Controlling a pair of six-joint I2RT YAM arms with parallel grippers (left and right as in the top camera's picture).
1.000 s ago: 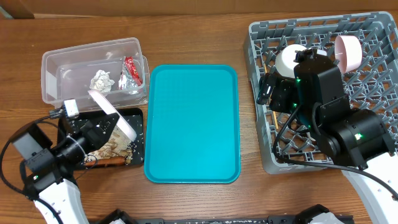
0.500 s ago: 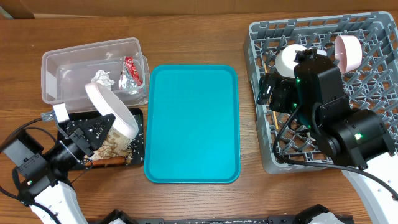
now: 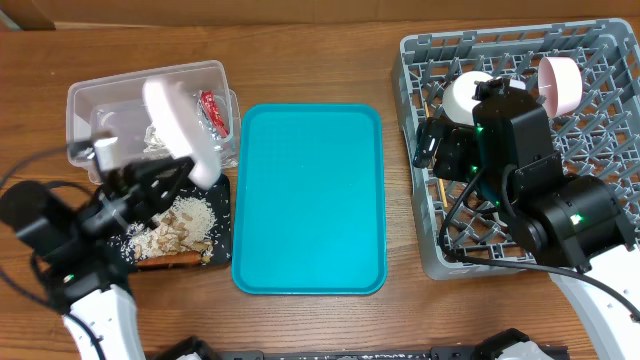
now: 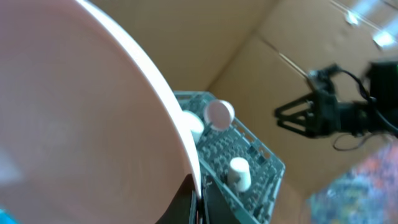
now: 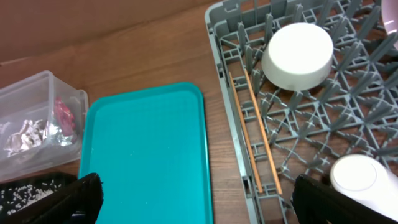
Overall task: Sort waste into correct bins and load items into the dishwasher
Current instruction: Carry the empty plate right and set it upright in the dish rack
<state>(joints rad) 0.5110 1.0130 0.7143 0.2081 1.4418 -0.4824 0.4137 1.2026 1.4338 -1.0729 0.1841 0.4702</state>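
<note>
My left gripper (image 3: 180, 172) is shut on the rim of the white plate (image 3: 180, 125), holding it tilted on edge above the clear tub (image 3: 90, 100) and the black tray (image 3: 222, 215). The plate (image 4: 74, 112) fills the left half of the left wrist view, pinched between the jaws. Beige scraps (image 3: 175, 228) lie in the black tray. A silvery wrapper (image 5: 28, 134) and a red packet (image 5: 64, 115) sit in the tub. My right gripper (image 5: 205, 205) hangs open over the dish rack's (image 3: 600, 60) left edge, above the chopsticks (image 5: 255, 137).
A teal serving tray (image 3: 308, 200) lies between the bins and the rack. In the rack stand a white bowl (image 3: 468, 92), a pink bowl (image 3: 560, 82) and a small white cup (image 5: 356, 180). Bare wooden table runs along the back.
My left arm has raised the plate from low over the black tray up and back toward the tub. More scraps now show in the tray. The right arm has not moved.
</note>
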